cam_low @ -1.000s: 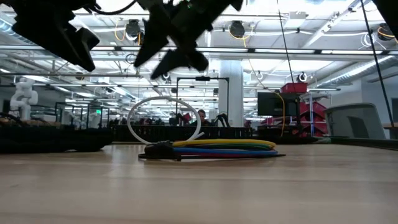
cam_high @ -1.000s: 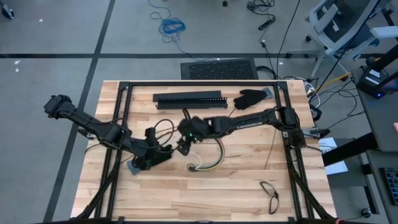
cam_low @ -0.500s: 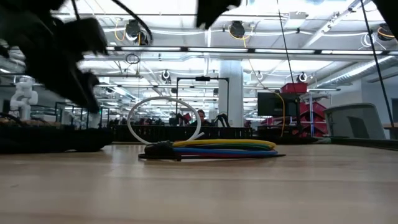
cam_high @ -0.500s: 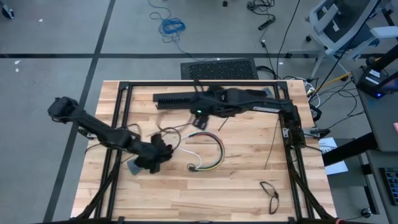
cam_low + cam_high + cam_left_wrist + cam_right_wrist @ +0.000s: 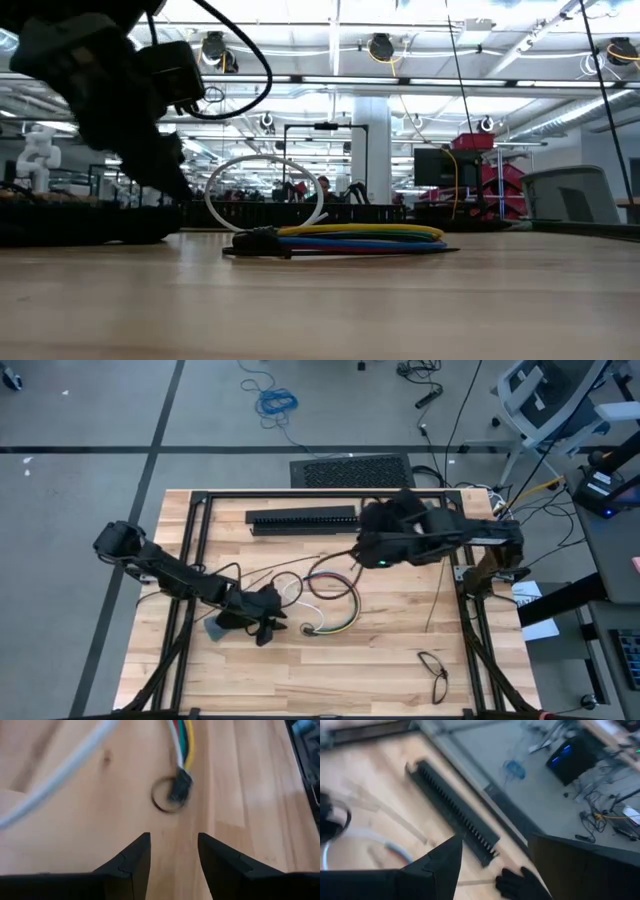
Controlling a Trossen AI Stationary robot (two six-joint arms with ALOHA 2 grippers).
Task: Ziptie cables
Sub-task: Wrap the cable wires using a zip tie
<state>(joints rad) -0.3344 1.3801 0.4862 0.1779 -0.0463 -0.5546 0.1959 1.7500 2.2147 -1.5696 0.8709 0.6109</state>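
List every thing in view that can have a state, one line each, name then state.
Bundle of thin coloured cables: lying loose in an arc on the wooden table, held by neither gripper.
Left gripper: open, empty, low over the table beside the cable ends.
Right gripper: open, empty, raised near the long black slotted bar.
Black glove: lying flat.

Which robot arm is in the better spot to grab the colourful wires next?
Probably the left. Its tool is open, hanging low to the left of the black end of the cables. In the high view it sits right beside the cable loop, while the right tool is farther back, near the slotted bar.
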